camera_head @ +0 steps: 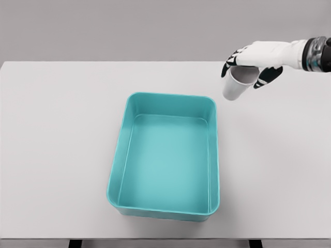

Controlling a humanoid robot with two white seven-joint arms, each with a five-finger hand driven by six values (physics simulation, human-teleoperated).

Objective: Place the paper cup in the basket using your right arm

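Right hand (254, 62) is coming in from the right edge, up past the basket's (120, 155) far right corner, with the forearm stretched out pretty much level and the dark wrist cuff just showing at the frame edge. Fingers are wrapped around the cup (238, 82) near its rim, palm facing down, dark fingertips curled on both sides of it. So it's got a solid grip on the cup, gripping from above.

Cup itself is white, tilted so the open mouth faces up and toward the right and the base points down-left toward the basket. It looks lifted off the table (57, 129), though I can't say for sure from this angle. It's just beyond the basket's far right corner, outside the rim, not over the inside.

Basket is the teal rectangular tub sitting mid-table, open side up, nothing in it.
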